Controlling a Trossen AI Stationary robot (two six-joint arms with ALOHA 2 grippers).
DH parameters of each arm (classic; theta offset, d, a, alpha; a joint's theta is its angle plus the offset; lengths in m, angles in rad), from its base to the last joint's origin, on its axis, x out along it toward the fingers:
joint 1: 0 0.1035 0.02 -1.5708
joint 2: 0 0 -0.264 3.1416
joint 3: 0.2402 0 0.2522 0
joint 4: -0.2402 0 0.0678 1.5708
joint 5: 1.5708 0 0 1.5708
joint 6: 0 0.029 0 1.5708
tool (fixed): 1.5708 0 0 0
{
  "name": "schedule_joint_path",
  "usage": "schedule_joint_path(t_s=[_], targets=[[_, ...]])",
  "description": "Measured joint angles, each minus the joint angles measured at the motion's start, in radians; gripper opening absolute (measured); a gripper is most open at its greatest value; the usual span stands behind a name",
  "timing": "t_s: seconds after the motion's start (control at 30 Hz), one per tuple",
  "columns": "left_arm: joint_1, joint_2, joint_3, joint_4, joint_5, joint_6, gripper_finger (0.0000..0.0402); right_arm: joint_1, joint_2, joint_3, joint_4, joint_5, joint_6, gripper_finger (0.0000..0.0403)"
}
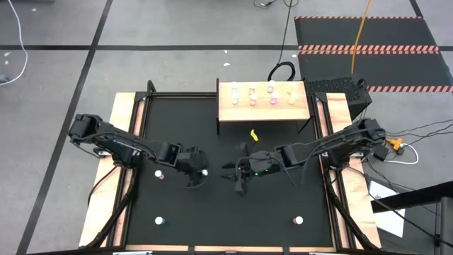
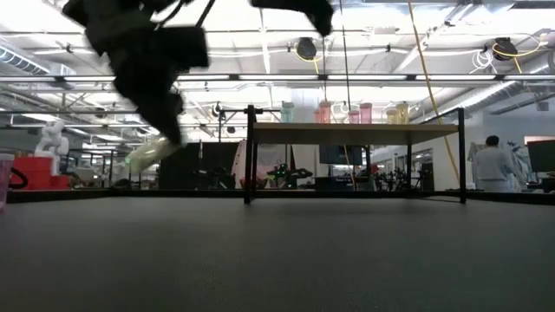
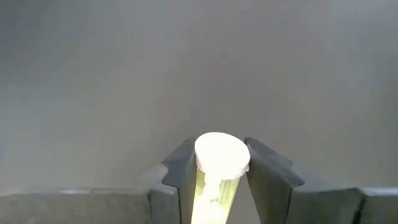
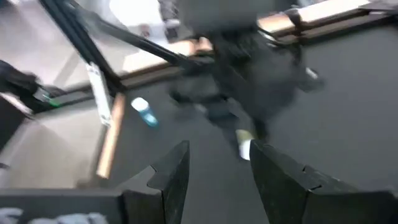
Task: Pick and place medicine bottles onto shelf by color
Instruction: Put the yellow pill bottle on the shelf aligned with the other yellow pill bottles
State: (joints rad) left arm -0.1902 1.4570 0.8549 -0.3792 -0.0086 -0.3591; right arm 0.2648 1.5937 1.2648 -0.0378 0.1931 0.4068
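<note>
My left gripper (image 1: 199, 172) hangs over the table's middle left, shut on a yellow medicine bottle (image 3: 213, 190) with a white cap (image 3: 222, 154). The low view shows this bottle (image 2: 153, 154) tilted and above the tabletop. To its right, my right gripper (image 1: 241, 178) stands open with nothing between its fingers (image 4: 217, 168). The light-wood shelf (image 1: 230, 112) stands at the table's far edge with several bottles (image 1: 272, 98) upright on it. A pink bottle (image 1: 159, 174), a blue bottle (image 1: 160, 221) and another bottle (image 1: 298, 221) stand on the black table. My left gripper pinches the yellow bottle's body just under the cap (image 3: 214, 177) between its two fingers (image 3: 179, 177). The bottle lies along the fingers, cap toward their free ends. The fingers slant downward. The bottle is tilted and lifted clear of the table.
A small yellow part sits on my right arm by its gripper. Pale wooden strips (image 1: 122, 142) edge the black table on both sides. A person (image 2: 495, 165) stands in the room beyond the table. Open black tabletop lies along the near edge.
</note>
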Motion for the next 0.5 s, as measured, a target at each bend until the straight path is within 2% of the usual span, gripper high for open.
schedule_joint_path(t_s=[0.07,0.17,0.33,0.5], targets=[[0.0,0.0,0.038,0.043,0.001,0.036,0.0121,0.013,-0.033,0.0,-0.082,0.042,-0.029,0.0162],[0.0,-0.001,0.079,0.129,0.013,0.13,0.013,0.031,-0.069,-0.008,-0.179,0.047,-0.102,0.0162],[-0.001,0.009,0.085,0.386,0.059,0.275,0.0134,0.068,-0.104,-0.052,-0.245,0.031,-0.153,0.0162],[-0.001,0.093,0.087,0.596,0.143,0.32,0.0129,0.121,-0.112,-0.047,-0.283,-0.034,-0.355,0.017]])
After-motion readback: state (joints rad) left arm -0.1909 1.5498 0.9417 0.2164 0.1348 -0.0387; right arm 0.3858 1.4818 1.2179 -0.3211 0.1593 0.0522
